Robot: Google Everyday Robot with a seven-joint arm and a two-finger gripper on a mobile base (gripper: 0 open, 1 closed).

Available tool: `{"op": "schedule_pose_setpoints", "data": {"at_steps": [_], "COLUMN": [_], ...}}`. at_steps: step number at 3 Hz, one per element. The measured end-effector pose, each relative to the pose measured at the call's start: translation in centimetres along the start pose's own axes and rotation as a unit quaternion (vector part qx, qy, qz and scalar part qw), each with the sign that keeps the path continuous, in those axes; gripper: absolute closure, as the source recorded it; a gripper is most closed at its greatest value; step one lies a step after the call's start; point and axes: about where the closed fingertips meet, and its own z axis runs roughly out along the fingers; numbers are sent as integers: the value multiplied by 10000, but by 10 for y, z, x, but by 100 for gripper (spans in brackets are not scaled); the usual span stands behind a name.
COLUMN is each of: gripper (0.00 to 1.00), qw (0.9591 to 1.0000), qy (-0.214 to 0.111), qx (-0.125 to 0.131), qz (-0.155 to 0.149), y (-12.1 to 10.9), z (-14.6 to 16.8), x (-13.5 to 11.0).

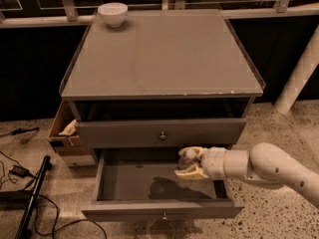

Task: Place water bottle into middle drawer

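My gripper (189, 163) reaches in from the right on a white arm and hangs just above the right part of the open middle drawer (124, 185). It is shut on the water bottle (188, 158), a small clear bottle that shows between the two pale fingers (193, 151). The bottle is largely covered by the fingers, and its cap and label do not show. The drawer is pulled out below the top drawer front (129, 132), and its flat grey floor carries the gripper's shadow.
A white bowl (112, 13) stands at the back left of the cabinet top (164, 59). An open cardboard box (64, 129) sits left of the cabinet. Cables and a black pole (30, 198) lie on the floor at left. A white pillar (299, 73) rises at right.
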Motion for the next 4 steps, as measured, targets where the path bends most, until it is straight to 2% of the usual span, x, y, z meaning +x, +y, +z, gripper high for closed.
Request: {"op": "schedule_pose_setpoints", "data": {"at_steps": [2, 4], "gripper": [100, 100], "qw": [9993, 9997], "qy": [-145, -145], "qx": [286, 190], "qz": [-217, -99], "y": [5, 5], "z": [7, 31], "x": [29, 61]}}
